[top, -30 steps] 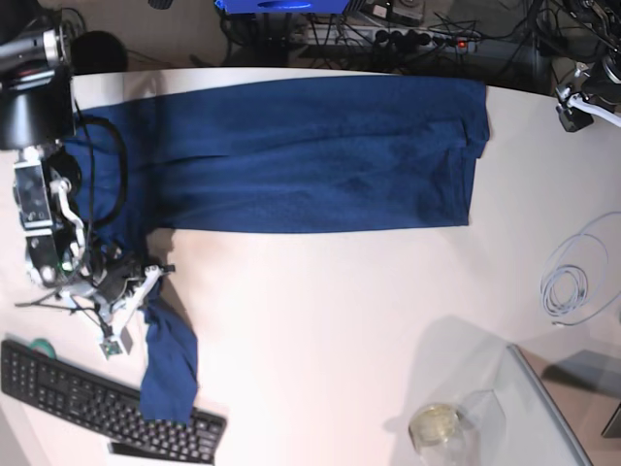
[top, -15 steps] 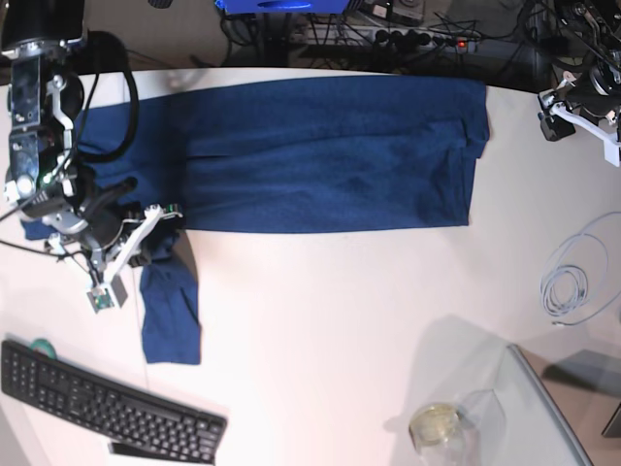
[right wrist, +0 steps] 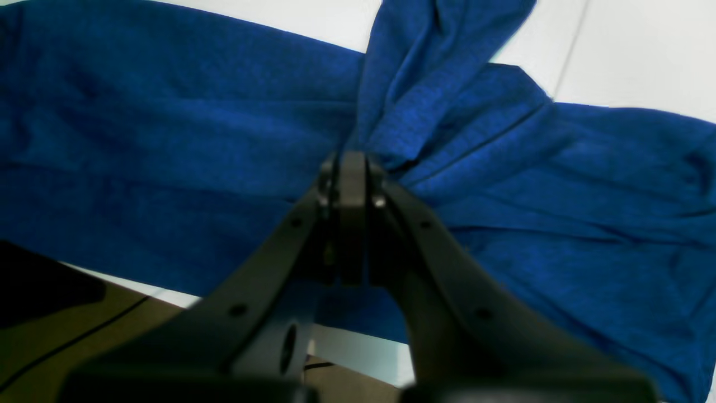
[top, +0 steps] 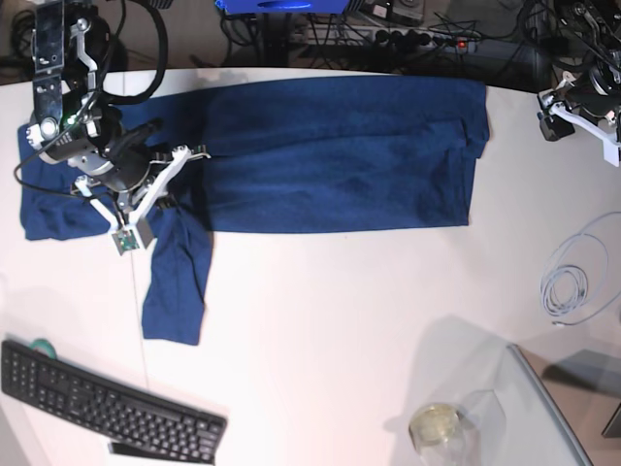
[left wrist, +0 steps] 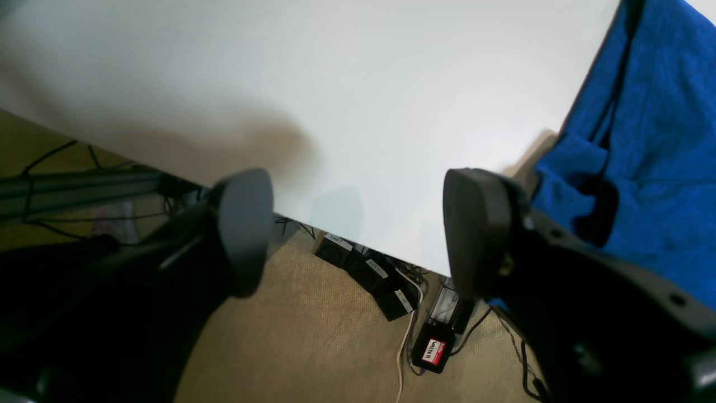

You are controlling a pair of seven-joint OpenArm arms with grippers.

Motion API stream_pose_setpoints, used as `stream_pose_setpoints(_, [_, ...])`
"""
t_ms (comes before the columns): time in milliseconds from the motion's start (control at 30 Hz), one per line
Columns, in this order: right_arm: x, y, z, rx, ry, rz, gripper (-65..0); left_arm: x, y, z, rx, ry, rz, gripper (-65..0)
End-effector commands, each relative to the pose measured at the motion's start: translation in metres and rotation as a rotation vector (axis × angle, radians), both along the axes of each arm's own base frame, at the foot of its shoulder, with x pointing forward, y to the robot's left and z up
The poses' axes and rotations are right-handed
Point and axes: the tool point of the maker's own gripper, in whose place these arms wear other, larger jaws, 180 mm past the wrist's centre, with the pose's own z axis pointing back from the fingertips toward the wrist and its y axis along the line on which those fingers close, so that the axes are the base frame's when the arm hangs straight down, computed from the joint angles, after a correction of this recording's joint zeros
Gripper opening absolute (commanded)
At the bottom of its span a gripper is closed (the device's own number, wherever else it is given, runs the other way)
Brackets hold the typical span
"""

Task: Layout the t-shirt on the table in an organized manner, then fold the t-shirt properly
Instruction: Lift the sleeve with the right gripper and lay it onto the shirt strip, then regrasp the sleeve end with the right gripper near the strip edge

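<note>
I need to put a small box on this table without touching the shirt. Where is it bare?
The widest bare patch of the table lies below the t-shirt, between the keyboard and the glass panel. A narrower strip sits right of the shirt, above the coiled cable. The left end is crowded: the right gripper pinches a sleeve there.

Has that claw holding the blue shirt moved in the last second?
Yes. The right gripper has carried the t-shirt sleeve away from the keyboard.
</note>
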Motion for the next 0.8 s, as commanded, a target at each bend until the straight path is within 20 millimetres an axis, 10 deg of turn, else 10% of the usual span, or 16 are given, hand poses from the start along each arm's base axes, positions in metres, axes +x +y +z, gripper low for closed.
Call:
stream_pose_setpoints(0, [0.005, 0.000, 0.007, 0.007, -0.033, 0.001, -64.8, 0.006, 0.008, 0.012, 0.031, -0.031, -0.006, -20.1])
stream_pose_setpoints(300, [-0.001, 0.013, 0.002, 0.010, -0.003, 0.041, -32.0, 0.006, 0.008, 0.011, 0.031, -0.029, -0.006, -20.1])
stream_pose_setpoints(500, [0.074, -0.012, 0.023, -0.001, -0.113, -0.039, -36.9, 0.002, 0.009, 0.011, 0.032, -0.022, -0.004, -20.1])
stream_pose_setpoints(767, [0.174, -0.050, -0.041, 0.061, 0.058, -0.212, -30.9, -0.008, 0.010, 0.008, 0.034, -0.001, -0.001, -20.1])
